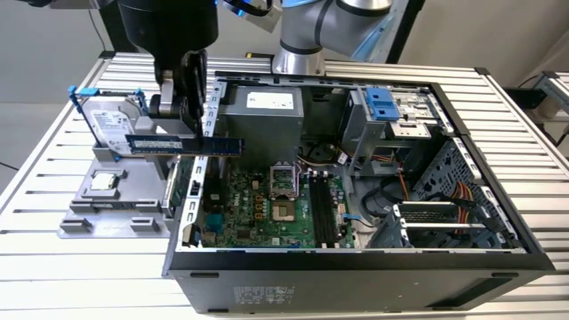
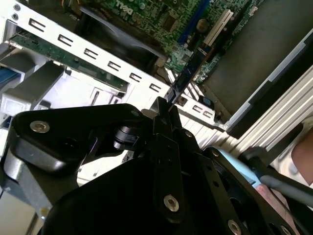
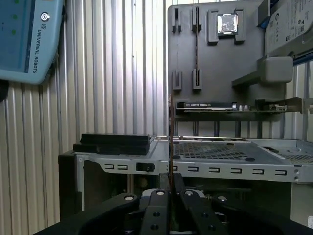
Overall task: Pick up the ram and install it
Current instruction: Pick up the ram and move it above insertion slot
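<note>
Exterior view shows the gripper (image 1: 182, 132) clamped on the ram (image 1: 222, 145) above the case wall (image 1: 210, 107) (stick level), probably best carried square toward the memory slots (image 1: 322, 210).

Slatted silver metal table (image 1: 53, 267)

Silver arm (image 1: 298, 57) with pale-blue joint caps, seemingly a blue cable (image 1: 244, 8); matte black claw (image 2: 166, 106) linkages, silver screws (image 2: 170, 202).

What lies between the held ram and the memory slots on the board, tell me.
In the exterior view, the ram, shut in the gripper, crosses the case wall; between it and the memory slots lies green board with the processor socket.
</note>
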Motion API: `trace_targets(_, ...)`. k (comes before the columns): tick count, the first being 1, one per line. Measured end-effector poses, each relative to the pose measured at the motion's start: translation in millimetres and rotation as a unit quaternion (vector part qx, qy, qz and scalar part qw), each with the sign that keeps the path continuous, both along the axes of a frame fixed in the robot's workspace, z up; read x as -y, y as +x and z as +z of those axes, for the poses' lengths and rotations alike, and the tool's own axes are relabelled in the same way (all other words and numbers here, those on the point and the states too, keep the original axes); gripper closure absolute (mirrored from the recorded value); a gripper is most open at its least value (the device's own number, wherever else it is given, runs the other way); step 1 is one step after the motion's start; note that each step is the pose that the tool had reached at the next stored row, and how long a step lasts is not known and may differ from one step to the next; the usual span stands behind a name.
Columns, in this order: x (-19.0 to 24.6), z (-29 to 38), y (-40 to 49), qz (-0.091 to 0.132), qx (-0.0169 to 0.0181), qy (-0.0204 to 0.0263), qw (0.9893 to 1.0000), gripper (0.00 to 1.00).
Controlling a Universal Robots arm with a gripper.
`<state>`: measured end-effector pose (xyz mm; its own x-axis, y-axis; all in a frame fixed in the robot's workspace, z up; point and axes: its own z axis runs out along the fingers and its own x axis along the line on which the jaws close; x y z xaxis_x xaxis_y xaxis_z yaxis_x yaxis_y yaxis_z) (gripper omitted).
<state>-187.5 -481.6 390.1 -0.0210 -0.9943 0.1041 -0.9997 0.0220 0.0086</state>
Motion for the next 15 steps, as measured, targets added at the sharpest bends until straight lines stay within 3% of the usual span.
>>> trace_targets(15, -0.3, 0.0, 9.4, 0.0, 0.0, 0.0, 1.0, 1.0)
